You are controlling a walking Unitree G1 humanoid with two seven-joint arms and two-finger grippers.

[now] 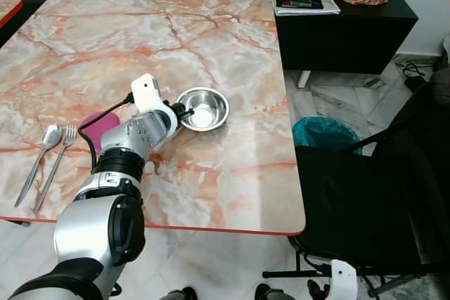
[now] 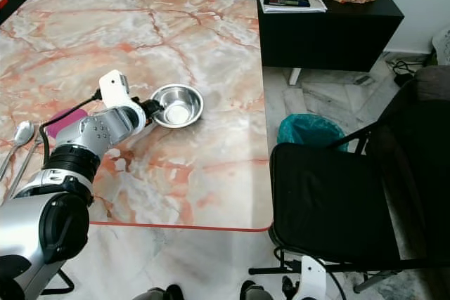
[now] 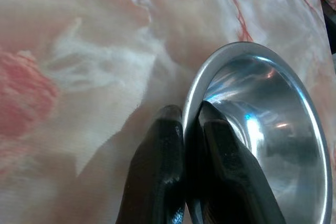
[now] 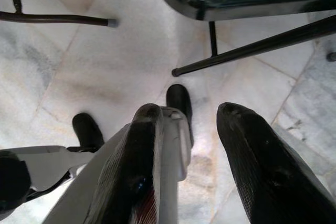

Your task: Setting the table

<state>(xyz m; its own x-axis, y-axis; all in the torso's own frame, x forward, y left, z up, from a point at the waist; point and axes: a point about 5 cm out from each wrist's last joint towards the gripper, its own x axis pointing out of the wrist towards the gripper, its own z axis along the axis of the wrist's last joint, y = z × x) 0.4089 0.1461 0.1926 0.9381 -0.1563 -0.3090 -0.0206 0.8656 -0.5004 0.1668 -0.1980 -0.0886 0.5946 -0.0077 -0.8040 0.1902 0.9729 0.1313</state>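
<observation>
A steel bowl [image 1: 204,108] sits near the middle of the marble table [image 1: 211,40]. My left gripper [image 1: 182,112] is shut on the bowl's left rim; in the left wrist view one finger [image 3: 157,177] is outside the rim and the other inside the steel bowl [image 3: 268,129]. A spoon [image 1: 42,149] and a fork [image 1: 56,159] lie side by side at the table's front left. A pink item [image 1: 102,126] lies partly hidden behind my left forearm. My right gripper [image 4: 191,129] hangs open over the floor beside the chair.
A black chair [image 1: 365,194] stands at the table's right side, with a teal bin [image 1: 323,131] behind it. A black sideboard [image 1: 344,26] with papers and a red ornament stands at the back right. Small items stand on black furniture beyond the table's far left corner.
</observation>
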